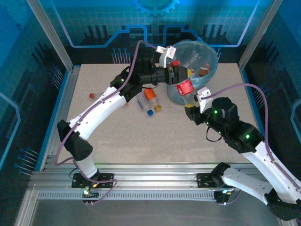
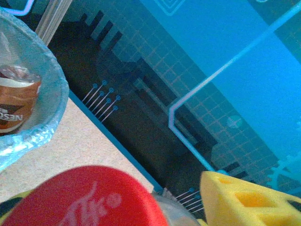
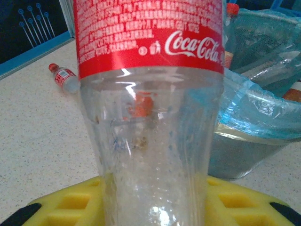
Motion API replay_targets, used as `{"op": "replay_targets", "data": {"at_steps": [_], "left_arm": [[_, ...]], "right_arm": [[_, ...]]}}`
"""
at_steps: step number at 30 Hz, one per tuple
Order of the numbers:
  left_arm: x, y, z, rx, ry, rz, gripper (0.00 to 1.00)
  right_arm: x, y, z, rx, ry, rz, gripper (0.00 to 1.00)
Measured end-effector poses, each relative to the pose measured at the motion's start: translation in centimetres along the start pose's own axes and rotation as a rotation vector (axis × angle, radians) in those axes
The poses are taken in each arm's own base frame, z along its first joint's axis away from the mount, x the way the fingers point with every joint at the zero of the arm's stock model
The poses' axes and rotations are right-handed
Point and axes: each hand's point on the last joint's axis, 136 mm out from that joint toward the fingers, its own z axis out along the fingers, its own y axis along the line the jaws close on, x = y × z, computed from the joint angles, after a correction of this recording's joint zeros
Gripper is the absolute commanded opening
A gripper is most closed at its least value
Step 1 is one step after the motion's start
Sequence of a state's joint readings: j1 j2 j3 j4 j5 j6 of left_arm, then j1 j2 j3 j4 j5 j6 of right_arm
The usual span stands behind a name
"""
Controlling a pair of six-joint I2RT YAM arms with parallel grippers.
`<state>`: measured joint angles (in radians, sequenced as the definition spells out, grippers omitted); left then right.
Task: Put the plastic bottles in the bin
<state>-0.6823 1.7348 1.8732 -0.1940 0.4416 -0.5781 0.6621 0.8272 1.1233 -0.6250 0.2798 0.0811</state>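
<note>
Red-labelled Coca-Cola bottle [image 1: 184, 87] tilted at the near rim of the bin [image 1: 212, 61], upper centre, left gripper [image 1: 175, 74] open around its neck, right gripper [image 1: 194, 107] flanking its base, grip unclear, loose bottles [image 1: 150, 101] lying centre-left.

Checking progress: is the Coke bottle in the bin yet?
Out. The right wrist view shows the bottle in front of the bin, against its outer wall, not inside it.

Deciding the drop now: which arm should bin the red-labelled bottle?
Left, probably: the left fingers are open around the red-labelled clear plastic bottle near its cap at the round grey bag-lined bin.
</note>
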Motion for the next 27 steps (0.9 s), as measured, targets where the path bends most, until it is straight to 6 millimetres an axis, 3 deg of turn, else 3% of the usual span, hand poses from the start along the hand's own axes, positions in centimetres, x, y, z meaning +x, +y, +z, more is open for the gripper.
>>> {"op": "replay_targets", "data": {"at_steps": [5, 20, 27], "left_arm": [[-0.6, 0.9, -0.2, -0.034, -0.024, 0.001, 0.73], [-2.9, 3.2, -1.0, -0.111, -0.108, 0.005, 0.61], [-3.3, 4.0, -1.3, -0.127, -0.119, 0.005, 0.71]], "right_arm": [[0.1, -1.3, 0.1, 0.052, 0.005, 0.013, 0.38], [0.6, -2.3, 0.3, 0.081, 0.030, 0.010, 0.38], [0.9, -2.4, 0.7, 0.087, 0.044, 0.010, 0.38]]}}
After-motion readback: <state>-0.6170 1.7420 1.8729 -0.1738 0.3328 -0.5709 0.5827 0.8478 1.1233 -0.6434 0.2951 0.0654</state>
